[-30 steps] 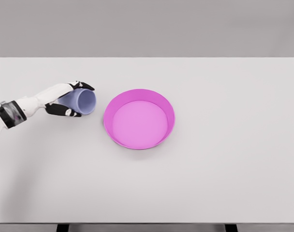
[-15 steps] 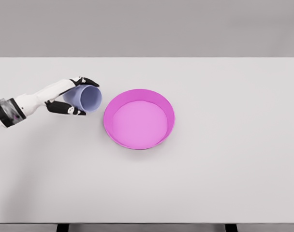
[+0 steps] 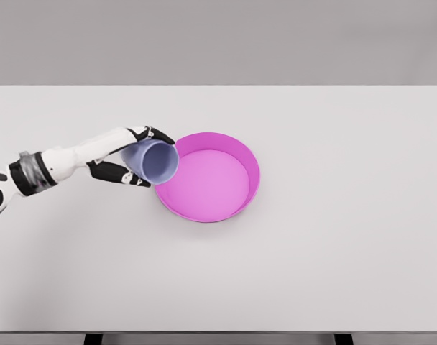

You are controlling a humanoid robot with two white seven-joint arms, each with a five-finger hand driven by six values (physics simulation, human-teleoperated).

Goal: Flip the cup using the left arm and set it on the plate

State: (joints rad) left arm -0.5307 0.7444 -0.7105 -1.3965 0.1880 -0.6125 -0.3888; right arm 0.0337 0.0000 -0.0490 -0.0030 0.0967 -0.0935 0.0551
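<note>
1. the left hand (image 3: 132, 159) reaches in from the left edge, its white arm crossing the white table (image 3: 333, 259) toward the middle.
2. its fingers are clamped around a pale blue-violet cup (image 3: 155, 159); dark-tipped fingers (image 3: 158, 134) curl over the cup's upper side and a thumb or finger (image 3: 121, 175) lies along the lower side.
3. the cup is tilted, neither upright nor upside down, with its open mouth turned toward the camera and to the right.
4. the cup's closed end is hidden behind the palm and fingers, so how deep the grip goes cannot be told.
5. the cup's rim overlaps the left rim of the pink plate (image 3: 240, 152) in the head view; whether it touches the plate or hangs above it cannot be told.
6. the plate sits on the table near the centre, with a raised wall; its left edge is partly covered by the cup.
7. the arm is cut off at the picture's left edge beyond a dark band at the wrist.
</note>
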